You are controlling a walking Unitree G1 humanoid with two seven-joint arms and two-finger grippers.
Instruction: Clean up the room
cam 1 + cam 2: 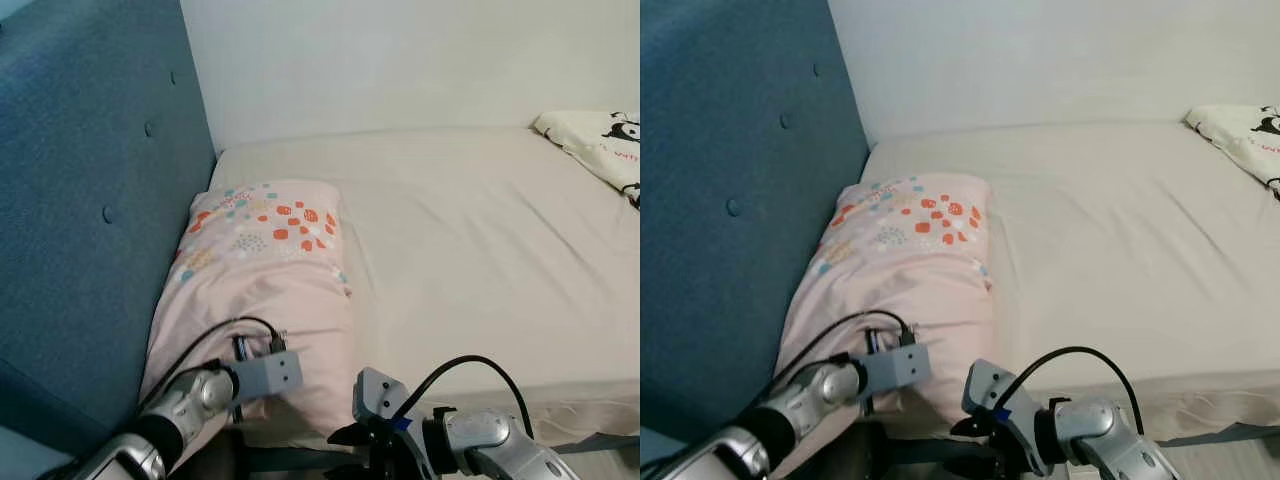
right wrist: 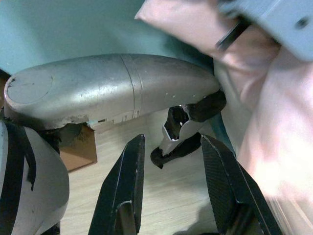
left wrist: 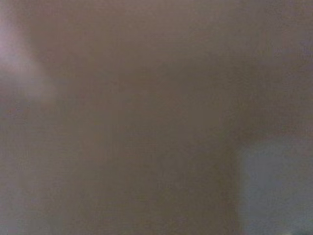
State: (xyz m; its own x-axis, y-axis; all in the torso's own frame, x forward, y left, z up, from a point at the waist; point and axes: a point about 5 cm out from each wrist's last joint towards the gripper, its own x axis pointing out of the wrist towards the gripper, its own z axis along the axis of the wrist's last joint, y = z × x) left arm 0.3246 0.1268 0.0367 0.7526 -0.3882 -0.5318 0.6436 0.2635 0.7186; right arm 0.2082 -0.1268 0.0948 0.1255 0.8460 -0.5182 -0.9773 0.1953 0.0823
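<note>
Pink pillow (image 1: 262, 290) is laid lengthwise beside the blue headboard (image 1: 90, 200) on the bed (image 1: 470, 250), its near end overhanging the edge. The left gripper (image 1: 245, 372) is pressed to that end, fingers unreadable; the right gripper (image 2: 173, 196), fingers apart, is held lower, just beside it.

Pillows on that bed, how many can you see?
2. A pink pillow with coloured spots lies against the blue headboard, where the left gripper is. A white printed one sits at the bed's far right edge, cut off; more could lie beyond.
</note>
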